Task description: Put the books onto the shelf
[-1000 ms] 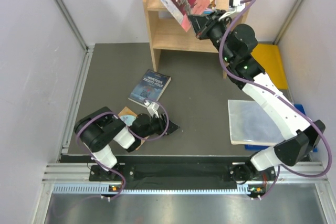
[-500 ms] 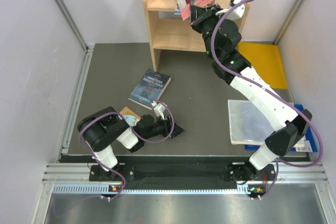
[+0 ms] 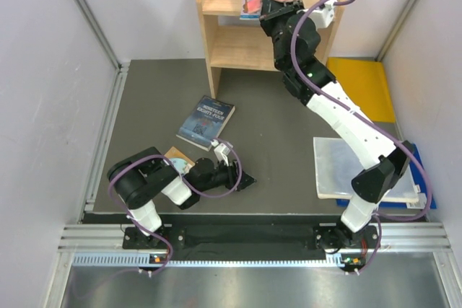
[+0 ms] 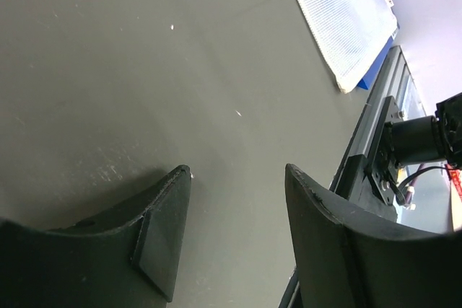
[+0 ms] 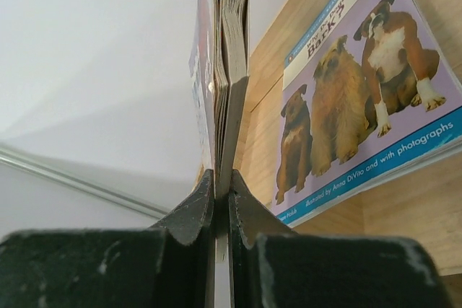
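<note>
The right end effector [image 5: 222, 182] pinched the red-covered book [image 5: 229, 55] on edge above the top tier of the shelf [image 3: 216, 41], over the flat-lying dog book [image 5: 361, 84]. The left end effector [image 4: 238, 171] was spread and empty, low over the dark surface [image 3: 274, 120], near "Nineteen Eighty-Four" [image 3: 206, 122] and what looked like an orange book [image 3: 172, 154], mostly hidden.

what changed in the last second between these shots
The right fingers, still clamped on the red-covered book, carried it further in over the top tier, above the dog book. The left fingers shifted slightly right over the table, open and holding nothing. Nineteen Eighty-Four, the yellow folder and the plastic sheet stayed put.
</note>
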